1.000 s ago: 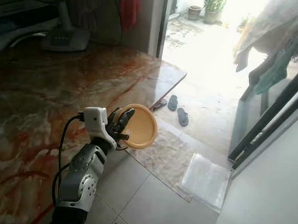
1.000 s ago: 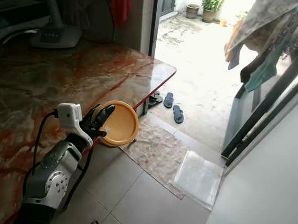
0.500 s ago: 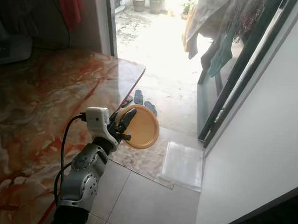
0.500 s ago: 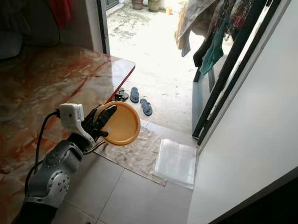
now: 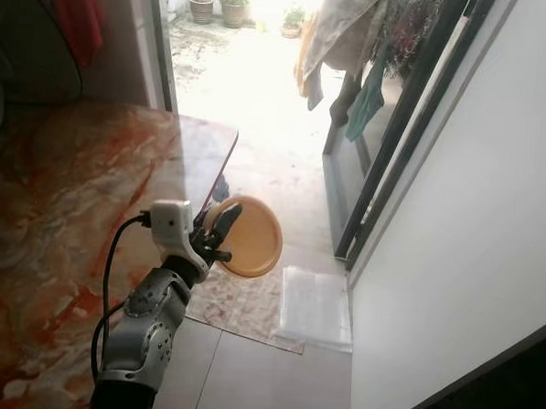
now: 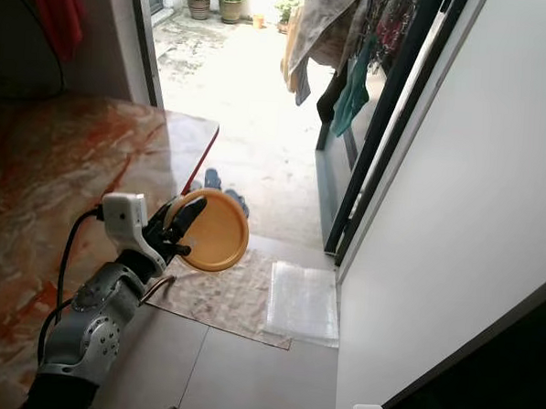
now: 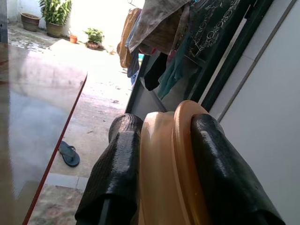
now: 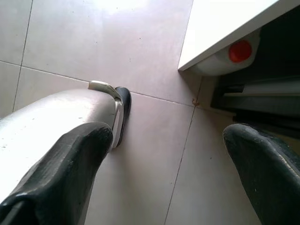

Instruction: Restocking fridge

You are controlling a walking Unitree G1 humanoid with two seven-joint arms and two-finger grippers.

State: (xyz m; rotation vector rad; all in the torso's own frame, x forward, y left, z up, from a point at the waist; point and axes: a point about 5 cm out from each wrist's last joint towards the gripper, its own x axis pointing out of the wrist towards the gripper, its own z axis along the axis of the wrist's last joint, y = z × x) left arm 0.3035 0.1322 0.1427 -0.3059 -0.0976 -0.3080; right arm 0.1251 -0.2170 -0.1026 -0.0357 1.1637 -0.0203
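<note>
- The orange tub (image 5: 249, 237) is held on edge in the left claw (image 5: 218, 238), off the near corner of the marble surface (image 5: 63, 184) and above the floor mat (image 6: 218, 293).
- In the left wrist view, the two black fingers (image 7: 117, 173) are pressed against opposite faces of the tub, so the left claw is closed narrow on the tub.
- The right claw (image 8: 164, 154) is spread wide with nothing between its fingers, and is pointed down at the tiled floor (image 8: 150, 56) beside the robot's foot (image 8: 123, 101).
- The step in hand is judged to be carriage of the tub toward the fridge; a white panel (image 6: 458, 178) is seen at the right, but whether it belongs to the fridge cannot be told.
- The grip is taken at the rim alone, so the tub is judged liable to pivot or slip; clamping pressure is to be kept constant and wrist motion slow.
- The tub is to be kept away from the surface's red-trimmed edge (image 5: 222, 170) during turning, since a knock there could dislodge it.
- The clear plastic sheet (image 5: 315, 307) and the floor mat lie in the walking path; both are judged to be slip or trip hazards and are to be stepped over or around with care.
- A bottle with a red cap (image 8: 239, 51) is seen low under a white ledge in the right wrist view; the empty right claw is judged available for it or for a door.
</note>
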